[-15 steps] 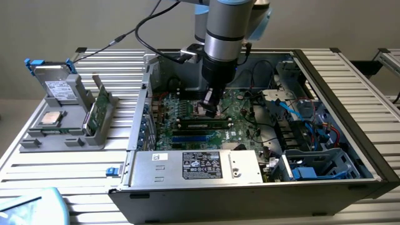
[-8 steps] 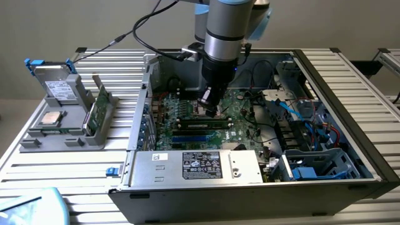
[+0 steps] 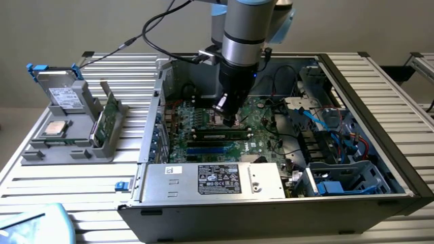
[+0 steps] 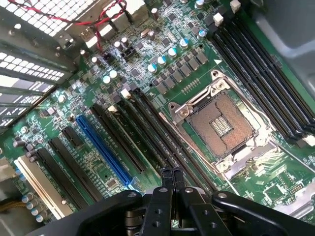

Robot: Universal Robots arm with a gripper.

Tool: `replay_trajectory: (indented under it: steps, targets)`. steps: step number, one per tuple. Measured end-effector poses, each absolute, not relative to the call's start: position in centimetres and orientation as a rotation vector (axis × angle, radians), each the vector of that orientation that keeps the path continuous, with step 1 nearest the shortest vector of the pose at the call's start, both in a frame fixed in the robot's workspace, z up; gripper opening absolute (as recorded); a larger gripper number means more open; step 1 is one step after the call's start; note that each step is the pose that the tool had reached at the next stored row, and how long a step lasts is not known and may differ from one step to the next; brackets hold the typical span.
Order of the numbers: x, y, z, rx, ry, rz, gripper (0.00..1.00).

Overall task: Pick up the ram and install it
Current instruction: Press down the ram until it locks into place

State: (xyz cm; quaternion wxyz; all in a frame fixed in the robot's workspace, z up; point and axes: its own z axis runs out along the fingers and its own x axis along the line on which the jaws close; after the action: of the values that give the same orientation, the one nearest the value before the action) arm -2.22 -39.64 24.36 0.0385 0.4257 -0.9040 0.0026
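Observation:
The ram [image 3: 220,135], a long dark-green stick with black chips, lies along a slot on the motherboard [image 3: 203,119] inside the open computer case [image 3: 379,107]. My gripper [image 3: 229,121] hangs just above and behind it, fingers pressed together with nothing between them. In the wrist view the shut gripper [image 4: 172,173] points down at the row of long black memory slots [image 4: 147,128] beside the empty processor socket [image 4: 221,125]. I cannot tell whether the fingertips touch the ram.
A grey holder [image 3: 68,147] on the exterior view's left carries upright green circuit boards [image 3: 103,119], a drive [image 3: 64,95] and a processor [image 3: 54,128]. A power supply [image 3: 224,180] fills the case's near side. Cables [image 3: 339,132] crowd the right. A blue slot [image 4: 106,150] lies near the fingers.

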Motion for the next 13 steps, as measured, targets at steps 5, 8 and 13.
replay_trajectory:
  steps: [5,8,13]
  targets:
    - [-2.22,-39.63,24.37,1.21,-2.816,0.005,0.11]
    - [-2.22,-39.64,24.37,1.152,-2.841,0.002,0.11]
    - [-2.22,-39.63,24.37,1.056,-2.878,-0.001,0.11]
